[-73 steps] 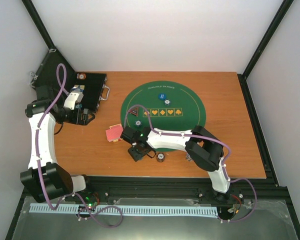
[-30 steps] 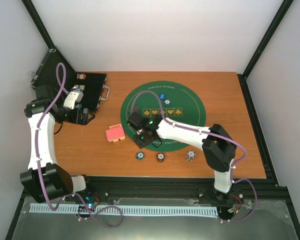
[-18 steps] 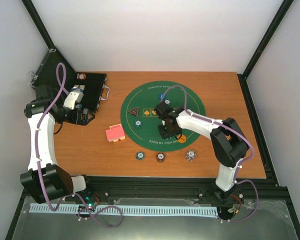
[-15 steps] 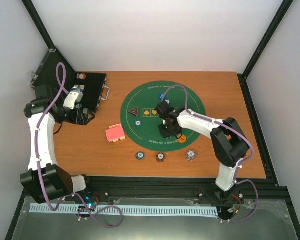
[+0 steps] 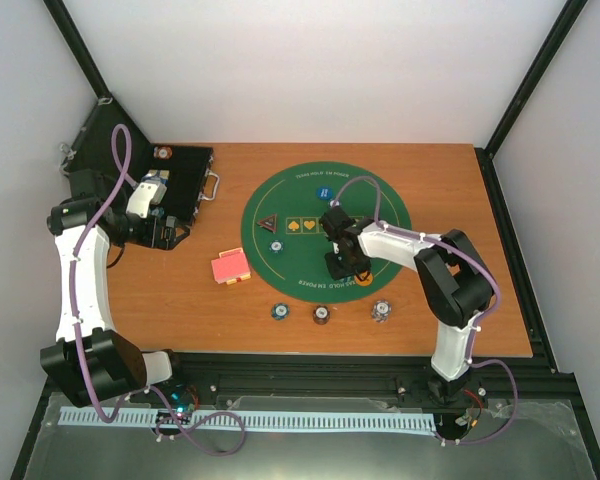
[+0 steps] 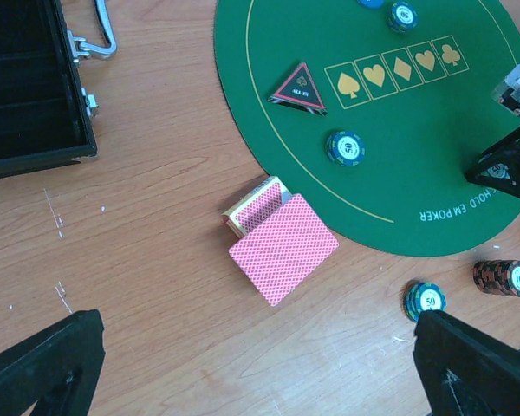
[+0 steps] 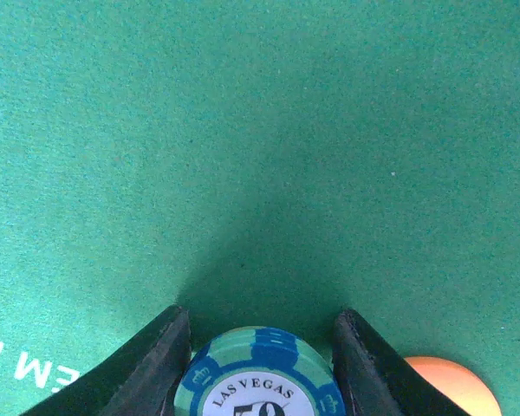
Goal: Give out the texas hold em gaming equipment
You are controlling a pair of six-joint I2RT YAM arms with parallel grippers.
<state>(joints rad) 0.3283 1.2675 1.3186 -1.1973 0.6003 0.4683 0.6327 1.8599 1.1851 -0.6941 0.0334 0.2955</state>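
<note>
The right fingers (image 7: pixel 152 360) are half closed on the rim of a blue-edged poker chip (image 7: pixel 258 377), held low over the green mat (image 7: pixel 243 130) near its 5 o'clock part. An orange button (image 7: pixel 451 383) lies at the chip's 4 o'clock, so a skewed release could drop the chip onto it. The left fingers (image 6: pixel 43 368) gape wide and empty above the worktop (image 6: pixel 156 286).

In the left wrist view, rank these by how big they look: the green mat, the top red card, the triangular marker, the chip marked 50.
Largest to smallest:
1. green mat
2. red card
3. triangular marker
4. chip marked 50
</note>
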